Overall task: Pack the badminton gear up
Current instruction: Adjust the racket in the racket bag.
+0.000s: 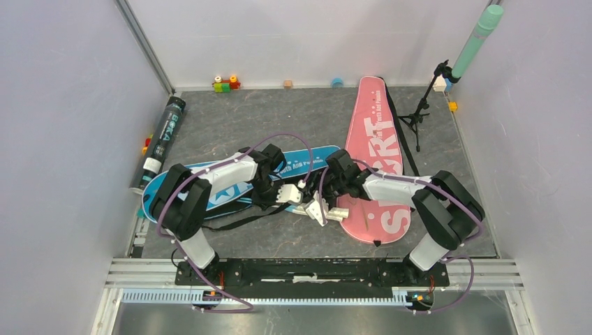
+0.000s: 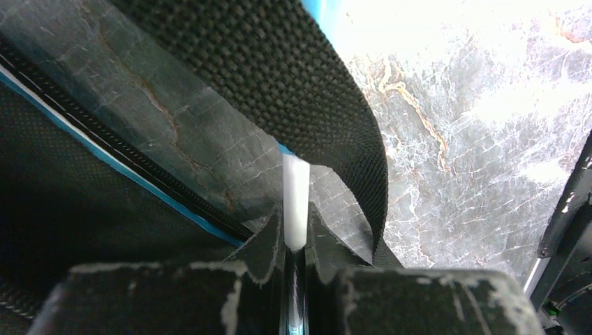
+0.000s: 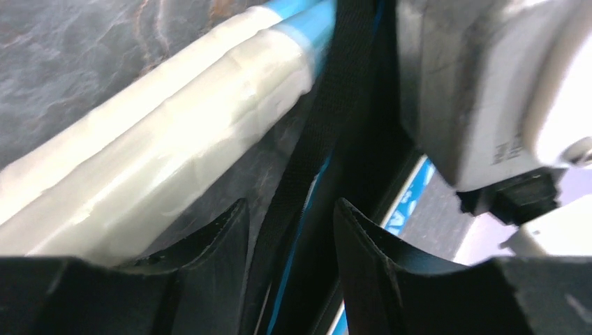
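**Q:** Left fingers [image 2: 262,244] sit closest to the lens. What state?
**A:** Together, clamped on a thin white tab [image 2: 296,199] that stands straight up out of them. Can't tell what the tab belongs to. A black strap [image 2: 293,84] arches over it, and a bag zipper [image 2: 139,164] runs beside it.
**Q:** Right fingers [image 3: 216,244]?
**A:** Apart. A black strap and a blue bag edge pass through the gap, not pinched. Two white racket handles [image 3: 139,160] lie side by side just beside the fingers, turning blue where the grips end.
**Q:** Where's the gear?
**A:** The blue bag [image 1: 307,159] lies flat mid-desk [image 1: 279,118] under both wrists, slanting from near left to far right. The pink bag [image 1: 377,139] is on its right, running near to far, just beside the blue bag's tip. The dark tube [image 1: 162,139] lies along the left wall.
**Q:** Anything else?
**A:** A tripod stand [image 1: 421,112] at far right and toy blocks [image 1: 225,84] along the far wall.
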Available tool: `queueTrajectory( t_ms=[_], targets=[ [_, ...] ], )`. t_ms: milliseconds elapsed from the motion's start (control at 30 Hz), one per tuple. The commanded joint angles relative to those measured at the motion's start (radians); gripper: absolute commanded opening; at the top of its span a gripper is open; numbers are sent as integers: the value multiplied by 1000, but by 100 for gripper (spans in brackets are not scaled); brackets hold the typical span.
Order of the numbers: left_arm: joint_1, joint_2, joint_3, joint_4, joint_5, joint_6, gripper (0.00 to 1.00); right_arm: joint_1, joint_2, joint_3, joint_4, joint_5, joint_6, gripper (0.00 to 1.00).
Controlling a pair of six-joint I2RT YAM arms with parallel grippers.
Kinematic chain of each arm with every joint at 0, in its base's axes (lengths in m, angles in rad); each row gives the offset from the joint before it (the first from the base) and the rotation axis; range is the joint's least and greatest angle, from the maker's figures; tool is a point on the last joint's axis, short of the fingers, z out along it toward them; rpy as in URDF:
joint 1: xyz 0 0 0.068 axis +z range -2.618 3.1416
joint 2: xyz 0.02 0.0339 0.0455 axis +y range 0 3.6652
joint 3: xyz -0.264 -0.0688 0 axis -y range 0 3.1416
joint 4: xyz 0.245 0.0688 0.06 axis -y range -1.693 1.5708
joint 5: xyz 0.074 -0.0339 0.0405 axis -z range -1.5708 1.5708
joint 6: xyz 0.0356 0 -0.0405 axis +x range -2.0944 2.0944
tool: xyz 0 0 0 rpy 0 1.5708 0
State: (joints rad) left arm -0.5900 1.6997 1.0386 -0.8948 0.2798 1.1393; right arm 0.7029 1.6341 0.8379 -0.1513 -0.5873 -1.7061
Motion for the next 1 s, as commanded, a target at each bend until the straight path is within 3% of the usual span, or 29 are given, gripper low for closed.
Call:
queueTrajectory(
  t_ms=[0,67,167,333,367,500,633,800,967],
  targets=[
    [9,8,46,-36,-7,54,2,18,31,-87,345,-82,87,53],
    [8,7,46,-40,0,57,2,18,63,-87,437,-82,118,54],
    [9,3,46,-42,0,54,2,18,128,-27,426,-104,135,49],
    [20,-20,33,-10,-20,19,2,18,128,-55,500,-47,163,4],
    [23,-28,27,18,-41,-4,2,18,103,-77,519,-16,175,0],
    [57,-63,5,175,-165,-114,2,13,-51,-198,611,166,209,0],
    [114,-83,6,228,-251,-137,2,-14,-203,-236,549,337,202,0],
    [135,-80,3,262,-343,-147,2,-35,-256,-194,549,572,167,0],
    [164,-77,41,285,-401,-203,2,-46,-290,-213,711,770,195,0]
  ],
)
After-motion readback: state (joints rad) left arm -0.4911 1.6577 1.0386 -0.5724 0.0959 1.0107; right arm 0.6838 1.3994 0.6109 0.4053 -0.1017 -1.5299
